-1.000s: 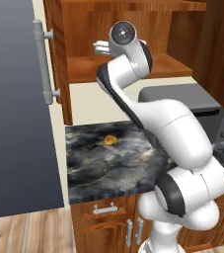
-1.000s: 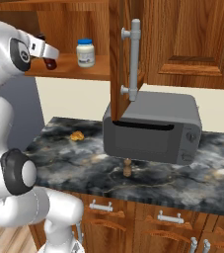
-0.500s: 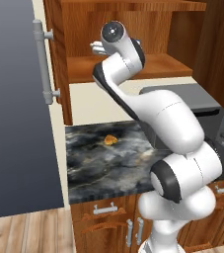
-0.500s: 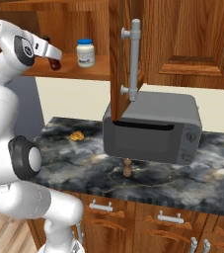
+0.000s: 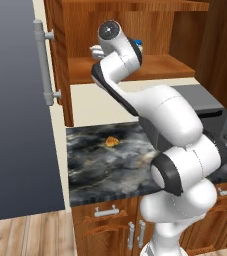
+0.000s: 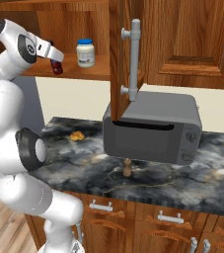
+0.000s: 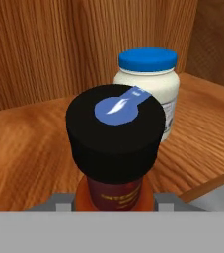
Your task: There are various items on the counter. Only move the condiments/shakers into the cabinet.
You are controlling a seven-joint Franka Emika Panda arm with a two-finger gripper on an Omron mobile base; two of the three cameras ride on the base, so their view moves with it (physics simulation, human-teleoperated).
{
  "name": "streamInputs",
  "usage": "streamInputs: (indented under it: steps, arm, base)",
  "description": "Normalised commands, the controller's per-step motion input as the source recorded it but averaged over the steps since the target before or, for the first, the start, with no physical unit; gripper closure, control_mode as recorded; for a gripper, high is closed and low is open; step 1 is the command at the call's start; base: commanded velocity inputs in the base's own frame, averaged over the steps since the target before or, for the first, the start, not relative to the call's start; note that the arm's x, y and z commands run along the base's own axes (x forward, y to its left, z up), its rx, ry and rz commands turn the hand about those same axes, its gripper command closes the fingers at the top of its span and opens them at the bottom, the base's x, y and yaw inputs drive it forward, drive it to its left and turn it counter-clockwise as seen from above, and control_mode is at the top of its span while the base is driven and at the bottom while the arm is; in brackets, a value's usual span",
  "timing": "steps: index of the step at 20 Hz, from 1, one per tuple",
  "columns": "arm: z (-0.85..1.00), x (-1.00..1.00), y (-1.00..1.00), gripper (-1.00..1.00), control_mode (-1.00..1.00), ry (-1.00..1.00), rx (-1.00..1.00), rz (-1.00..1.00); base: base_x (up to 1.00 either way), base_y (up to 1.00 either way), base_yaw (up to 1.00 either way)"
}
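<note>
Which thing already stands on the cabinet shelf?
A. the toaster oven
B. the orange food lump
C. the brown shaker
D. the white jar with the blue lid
D: the jar stands on the shelf, while the shaker and lump are on the counter.

The small dark-red sauce bottle (image 7: pixel 114 195) has a black cap with a blue mark on top. The squat white jar (image 7: pixel 148 89) has a blue lid. The wall cabinet shelf (image 7: pixel 29 148) is reddish-brown wood with grain. The marbled stone counter (image 6: pixel 89 168) is dark grey-black with pale veins. The small food lump (image 6: pixel 76 135) is orange-tan.
</note>
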Motion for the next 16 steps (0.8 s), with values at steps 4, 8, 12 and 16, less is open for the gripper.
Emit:
streamInputs:
  steps: [4, 8, 12, 16]
  arm:
    - [0.0, 0.1, 0.0, 1.0, -1.0, 0.01, 0.0, 0.0]
    - [0.0, 0.0, 0.0, 1.0, -1.0, 0.0, 0.0, 0.0]
    - [0.0, 0.03, 0.0, 1.0, -1.0, 0.0, 0.0, 0.0]
    - [-0.01, 0.06, -0.03, 1.0, -1.0, -0.03, 0.0, 0.0]
  base:
    - [0.0, 0.0, 0.0]
    - [0.0, 0.0, 0.0]
    - [0.0, 0.0, 0.0]
    - [0.0, 0.0, 0.0]
